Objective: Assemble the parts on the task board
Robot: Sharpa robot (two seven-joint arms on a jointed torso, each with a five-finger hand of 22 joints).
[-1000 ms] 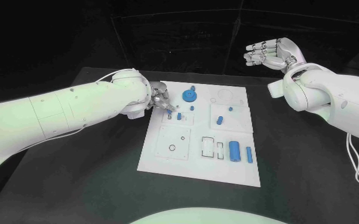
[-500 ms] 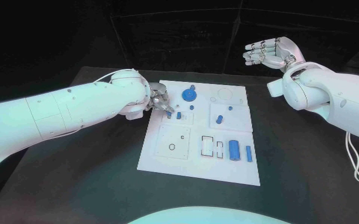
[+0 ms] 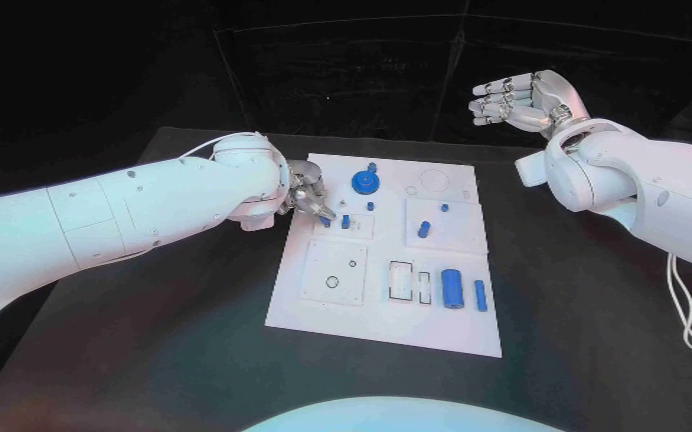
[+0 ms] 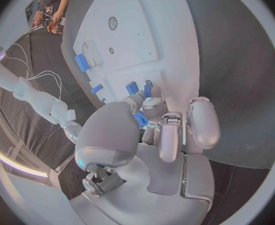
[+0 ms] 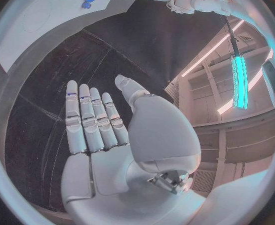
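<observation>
hardly anything has moved since the earlier frames: our left hand (image 3: 306, 195) still sits at the white task board's (image 3: 346, 307) left edge, fingertips (image 4: 142, 101) pinching a small blue part (image 4: 140, 119) over the board. our right hand (image 3: 522, 102) still hangs raised past the table's (image 3: 173, 282) far edge, fingers released and holding nothing. a round blue disc (image 3: 364, 183) and blue cylinder (image 3: 451, 289) rest on the flat board.
</observation>
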